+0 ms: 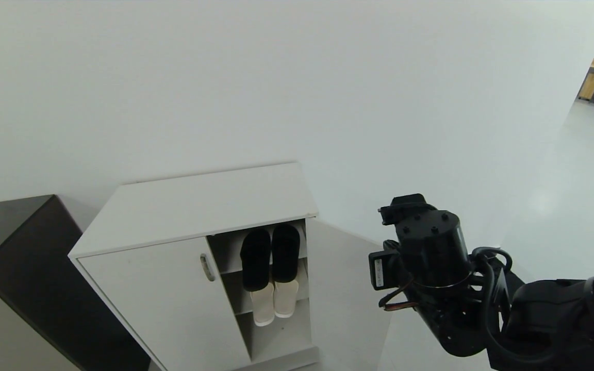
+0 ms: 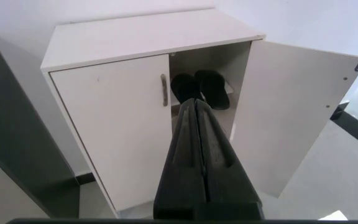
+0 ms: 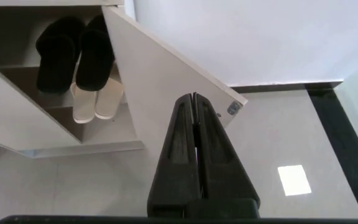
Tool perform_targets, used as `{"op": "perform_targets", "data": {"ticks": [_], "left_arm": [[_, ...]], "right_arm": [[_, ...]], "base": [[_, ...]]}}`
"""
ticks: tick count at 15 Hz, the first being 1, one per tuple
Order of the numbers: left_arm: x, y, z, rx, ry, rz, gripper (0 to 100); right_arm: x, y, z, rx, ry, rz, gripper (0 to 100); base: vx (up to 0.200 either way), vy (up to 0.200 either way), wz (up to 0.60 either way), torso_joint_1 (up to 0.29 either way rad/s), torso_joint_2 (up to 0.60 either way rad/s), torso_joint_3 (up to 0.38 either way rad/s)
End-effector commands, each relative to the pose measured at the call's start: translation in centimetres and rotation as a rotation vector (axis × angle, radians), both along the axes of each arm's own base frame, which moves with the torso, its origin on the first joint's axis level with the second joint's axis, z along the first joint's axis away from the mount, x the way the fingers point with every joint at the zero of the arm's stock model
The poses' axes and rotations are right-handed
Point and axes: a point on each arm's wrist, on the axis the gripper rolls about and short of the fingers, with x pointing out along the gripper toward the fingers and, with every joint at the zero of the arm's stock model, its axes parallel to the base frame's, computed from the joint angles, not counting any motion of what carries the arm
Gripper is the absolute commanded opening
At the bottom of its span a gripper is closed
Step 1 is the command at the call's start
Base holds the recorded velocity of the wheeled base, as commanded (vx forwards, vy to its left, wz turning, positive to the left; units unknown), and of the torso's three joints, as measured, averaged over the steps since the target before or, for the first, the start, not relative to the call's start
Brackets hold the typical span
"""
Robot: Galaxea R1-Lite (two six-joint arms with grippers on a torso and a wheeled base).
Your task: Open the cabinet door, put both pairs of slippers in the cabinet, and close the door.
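You are looking at a white cabinet (image 1: 199, 206) that is standing against the wall. Its left door (image 1: 173, 309) is sitting shut, while its right door (image 2: 297, 112) is hanging wide open. Both pairs of slippers are lying inside the open half. The black slippers (image 1: 270, 255) are resting side by side on the upper shelf, with their ends jutting out past the shelf edge. The white slippers (image 1: 275, 304) are sitting just below them on the next shelf, also side by side, partly overlapped by the black pair from the head view.

Your left gripper (image 2: 196, 102) is pointing at the cabinet front with its fingers pressed together and gripping nothing. Its tips are lining up near the left door's handle (image 2: 164, 90) and just below the black slippers, well apart from both pairs.

Your right gripper (image 3: 193, 96) is likewise showing its fingers closed flat against each other, carrying nothing. It is hovering by the free edge of the open door, and you cannot tell whether the tips are touching the panel. Both pairs of slippers are lying beyond that door, well apart from this gripper.

A dark cabinet (image 1: 18, 247) is standing just beside the white one, on its left.
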Motion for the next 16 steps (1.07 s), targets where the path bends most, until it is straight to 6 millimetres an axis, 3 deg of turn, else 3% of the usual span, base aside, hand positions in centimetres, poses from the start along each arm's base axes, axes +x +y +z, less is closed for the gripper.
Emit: {"op": "perform_targets", "data": {"ticks": [1,5,10,14,16], "left_arm": [[0.0,0.0,0.0,-0.001,0.002,0.0,0],[0.0,0.0,0.0,0.001,0.0,0.0,0],[0.0,0.0,0.0,-0.004,0.001,0.001,0],[0.0,0.0,0.0,-0.002,0.001,0.001,0],[0.0,0.0,0.0,-0.004,0.001,0.001,0]], "right_arm": [[0.6,0.0,-0.8,-0.018,0.015,-0.013,0],[1.5,0.0,-1.3,-0.017,0.013,-0.034,0],[2.4,-0.6,-0.9,0.001,0.01,-0.043,0],[4.4,-1.6,-0.2,0.035,-0.004,-0.072,0],[6.5,-2.3,0.5,0.056,-0.021,-0.092,0]], "base": [[-0.2,0.0,0.0,-0.002,0.0,0.007],[-0.2,0.0,0.0,0.005,0.01,0.0],[0.0,0.0,0.0,0.0,0.0,0.0],[0.0,0.0,0.0,0.0,0.0,0.0],[0.0,0.0,0.0,0.0,0.0,0.0]]}}
